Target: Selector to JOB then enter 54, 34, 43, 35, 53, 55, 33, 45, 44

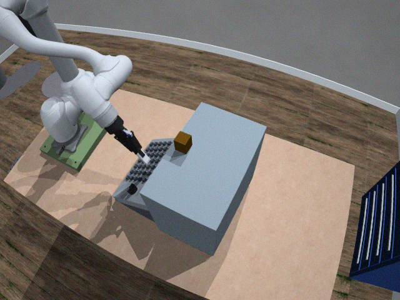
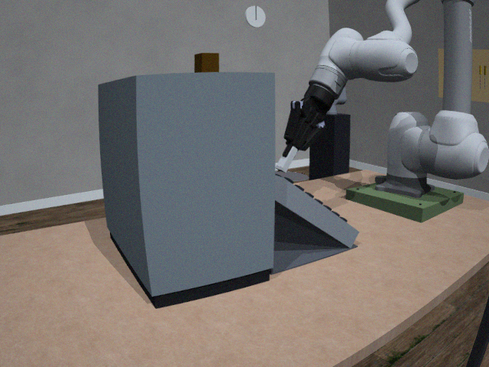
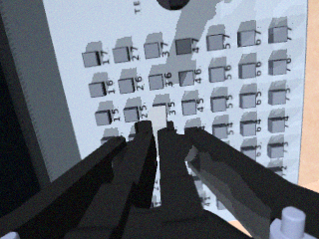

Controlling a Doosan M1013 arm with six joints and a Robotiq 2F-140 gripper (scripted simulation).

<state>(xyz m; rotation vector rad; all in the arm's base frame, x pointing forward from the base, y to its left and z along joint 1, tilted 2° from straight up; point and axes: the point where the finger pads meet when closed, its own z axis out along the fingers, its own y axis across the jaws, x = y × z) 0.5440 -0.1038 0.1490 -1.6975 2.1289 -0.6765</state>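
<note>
The machine is a grey-blue box [image 1: 206, 167] with a sloped keypad [image 1: 149, 163] of dark keys on its side facing the arm. The keypad also shows in the exterior view [image 2: 312, 201]. In the wrist view the keys [image 3: 199, 90] stand in rows with printed names such as 17, 27, 37 and 15, 25, 35, 45. None looks lit. The dark selector knob [image 1: 132, 189] sits at the keypad's near end and at the top edge of the wrist view [image 3: 174, 2]. My gripper [image 1: 144, 158] is shut on a pale stylus. Its pale tip [image 3: 158, 121] is right at key 35 and hides that key. From the side the stylus's tip [image 2: 285, 160] is at the keypad's upper part.
A brown cube [image 1: 182, 142] sits on the machine's top. My arm's green base plate [image 1: 75, 148] is left of the keypad. A blue cabinet [image 1: 377, 225] stands at the far right. A dark pedestal [image 2: 329, 146] stands behind the gripper.
</note>
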